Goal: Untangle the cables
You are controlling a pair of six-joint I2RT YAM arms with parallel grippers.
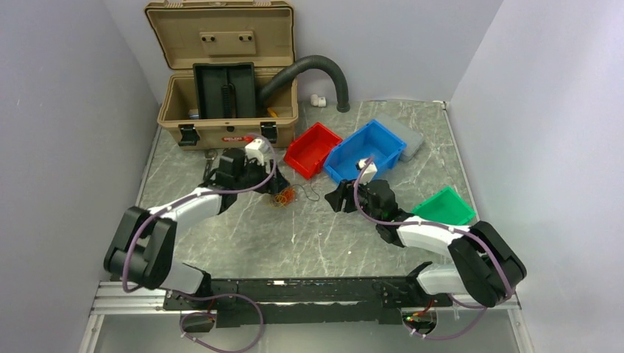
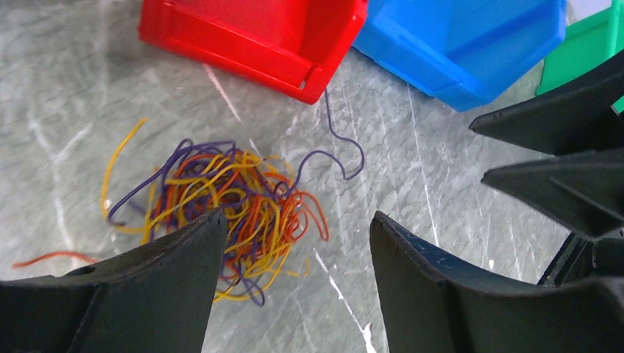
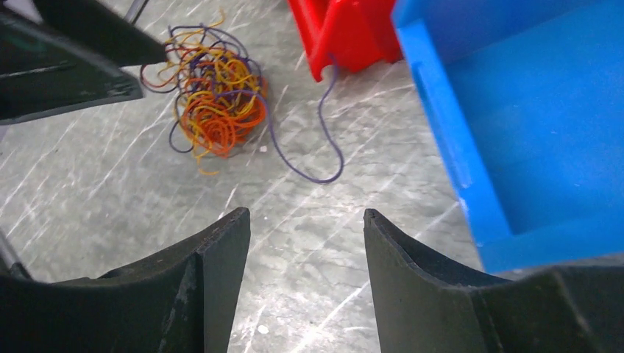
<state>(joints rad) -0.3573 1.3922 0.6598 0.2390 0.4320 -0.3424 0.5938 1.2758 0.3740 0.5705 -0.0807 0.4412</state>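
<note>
Working across the grey counter (image 1: 309,235), with the blue bin (image 1: 368,151) and the red bin (image 1: 313,149) at its far side. Hovering low over that counter with both claws spread wide and holding nothing: left claw (image 2: 298,220) right over the near edge of the tangle, right claw (image 3: 303,215) set back, facing it from the opposite side. Lying on the counter just in front of the red bin, the cables (image 2: 235,206): thin orange, yellow and purple wires in one loose knot, a single purple strand (image 2: 346,158) trailing out towards the red bin. Best to pin the knot's edge with the left claw, then close the right on that free strand at its outer bend and draw it away slowly, stopping if the whole knot drags.
</note>
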